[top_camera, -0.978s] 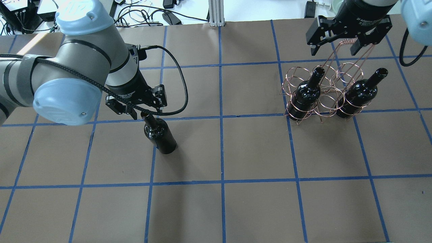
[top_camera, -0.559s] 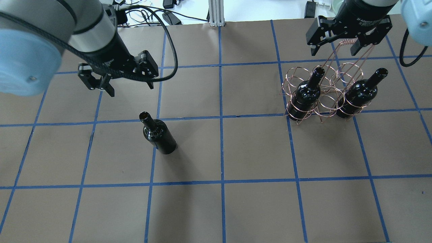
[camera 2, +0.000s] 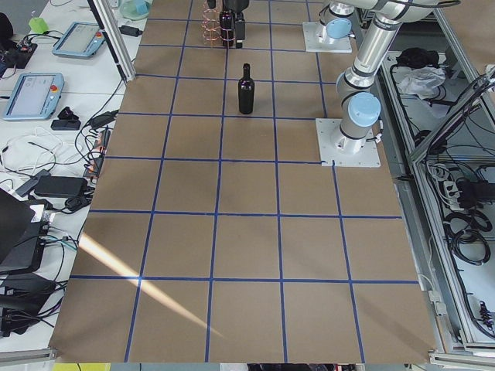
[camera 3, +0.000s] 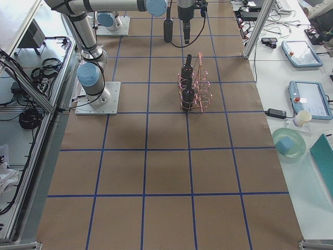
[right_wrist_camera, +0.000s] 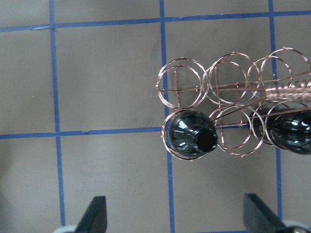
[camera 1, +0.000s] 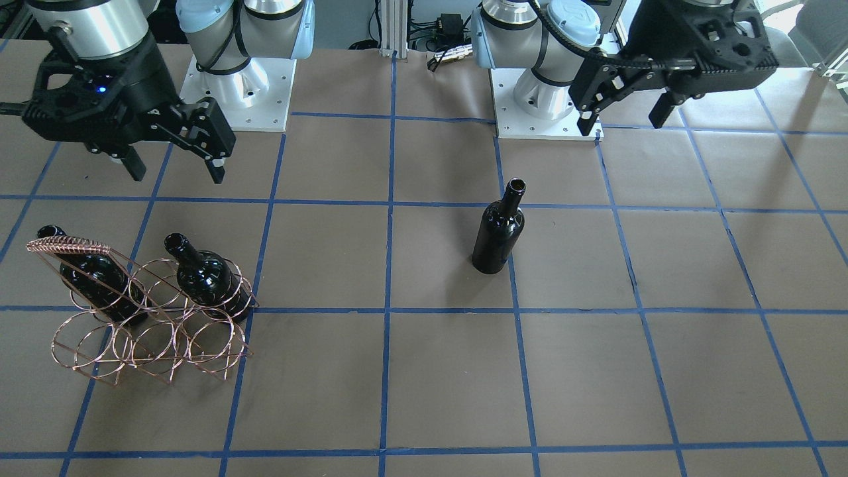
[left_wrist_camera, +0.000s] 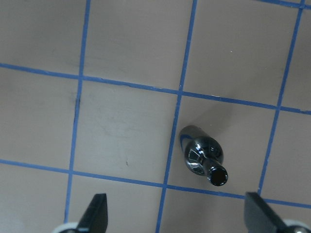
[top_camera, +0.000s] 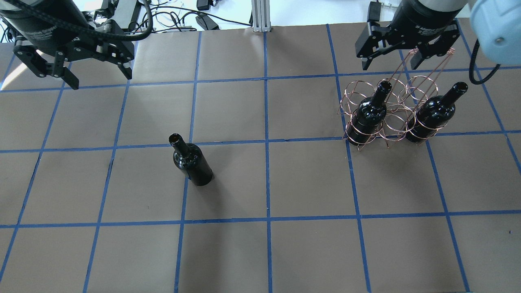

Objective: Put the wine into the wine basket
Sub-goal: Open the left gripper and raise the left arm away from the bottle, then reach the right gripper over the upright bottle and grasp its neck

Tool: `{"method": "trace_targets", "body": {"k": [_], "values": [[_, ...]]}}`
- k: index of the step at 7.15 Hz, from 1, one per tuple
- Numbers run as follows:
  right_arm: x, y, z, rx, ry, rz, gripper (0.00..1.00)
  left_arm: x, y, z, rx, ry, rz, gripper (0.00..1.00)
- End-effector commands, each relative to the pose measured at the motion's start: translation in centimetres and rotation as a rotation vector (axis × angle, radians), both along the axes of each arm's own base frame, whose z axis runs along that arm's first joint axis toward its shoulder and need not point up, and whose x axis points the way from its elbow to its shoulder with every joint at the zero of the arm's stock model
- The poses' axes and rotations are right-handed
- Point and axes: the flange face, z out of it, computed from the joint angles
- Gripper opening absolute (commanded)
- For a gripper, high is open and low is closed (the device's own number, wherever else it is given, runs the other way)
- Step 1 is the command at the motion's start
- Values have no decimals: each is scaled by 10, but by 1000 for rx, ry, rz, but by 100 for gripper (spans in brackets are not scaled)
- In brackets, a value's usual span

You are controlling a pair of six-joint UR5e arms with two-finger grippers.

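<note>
Where the brown paper-covered table (top_camera: 309, 183) with its blue tape grid lay nearest the robot, nothing of the task stood. A little farther in, on the robot's left half, the glossy near-black glass wine bottle (top_camera: 191, 162) stood upright and alone on a blue tape line, its narrow neck uncorked, outside the rack and touched by neither arm. The left wrist view looked down on its open mouth, with the bottle between and well below the two fingertips.

Across on the right half sat the copper thin-wire wine basket (top_camera: 392, 110), two rows of three round rings under a slanted frame. Two look-alike dark glass bottles (top_camera: 368, 116) (top_camera: 433, 114) filled the end rings of the row nearer the robot. The ring between them and all three rings of the far row held nothing.

Farthest off, both tools hung raised above the table. The black two-finger left gripper (top_camera: 101, 79) was spread wide with nothing in it, well apart from the lone bottle. The black two-finger right gripper (top_camera: 390, 66) hovered high up, to one side of the basket's coiled-wire handle bar (camera 1: 69, 247), likewise spread wide and clear of the wire.
</note>
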Motion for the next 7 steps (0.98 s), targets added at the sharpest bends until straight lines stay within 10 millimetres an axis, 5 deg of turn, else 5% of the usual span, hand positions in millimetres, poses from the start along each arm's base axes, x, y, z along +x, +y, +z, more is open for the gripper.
{"method": "trace_targets", "body": {"k": [1, 4, 7], "values": [[89, 31, -1, 1, -27, -92, 100, 80, 6, 19, -37, -9, 35, 100], [203, 89, -5, 23, -79, -193, 100, 160, 35, 45, -84, -33, 215, 100], [319, 102, -45, 27, -7, -165, 100, 164, 38, 45, -85, -30, 227, 100]]}}
